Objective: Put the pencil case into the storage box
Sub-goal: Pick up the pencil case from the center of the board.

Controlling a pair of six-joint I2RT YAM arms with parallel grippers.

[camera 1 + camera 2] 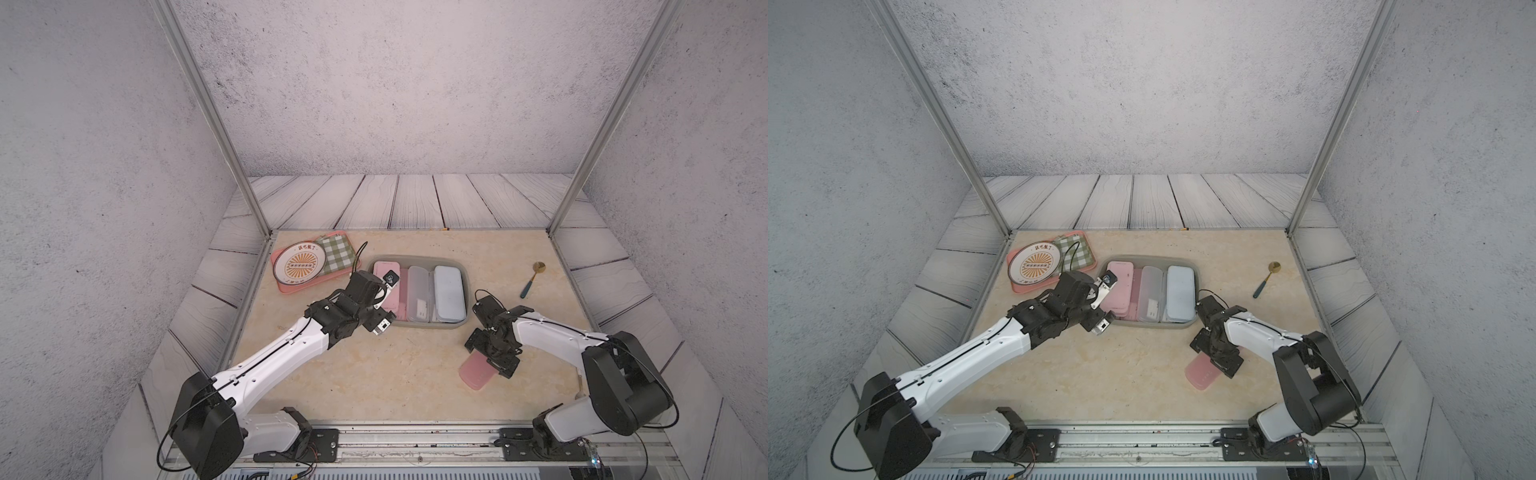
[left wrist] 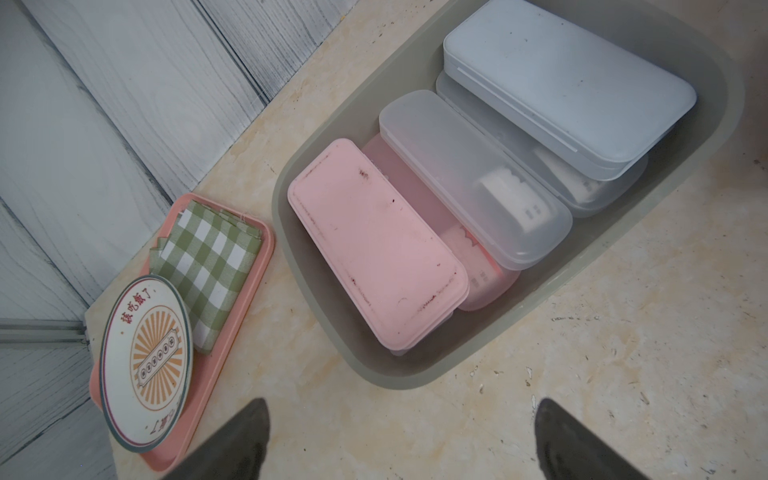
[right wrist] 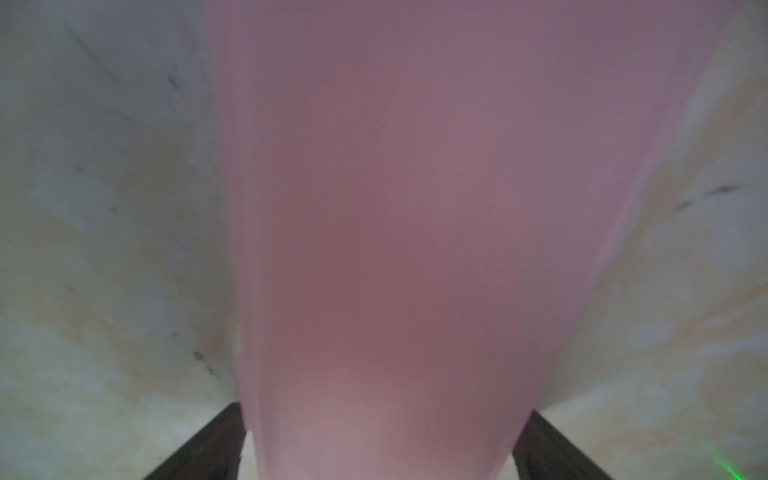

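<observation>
A translucent pink pencil case (image 1: 476, 376) (image 1: 1200, 374) lies flat on the beige table, near and right of the storage box. My right gripper (image 1: 491, 358) (image 1: 1216, 356) points down over its far end. In the right wrist view its open jaws stand on either side of the pink pencil case (image 3: 395, 208); the right gripper (image 3: 384, 415) is not clamped on it. The grey-green storage box (image 1: 419, 258) (image 1: 1150, 257) (image 2: 399, 384) holds a pink case (image 2: 374, 249), a clear case (image 2: 473, 183) and a pale blue case (image 2: 561, 83). My left gripper (image 1: 387, 302) (image 1: 1106, 303) (image 2: 402, 403) hovers open and empty at the box's left side.
A pink tray (image 1: 299, 289) with a round plate (image 1: 299, 262) and a green checked cloth (image 1: 338, 251) sits left of the box. A gold spoon with a teal handle (image 1: 530, 280) lies at the right. Metal frame posts stand at the table's back corners.
</observation>
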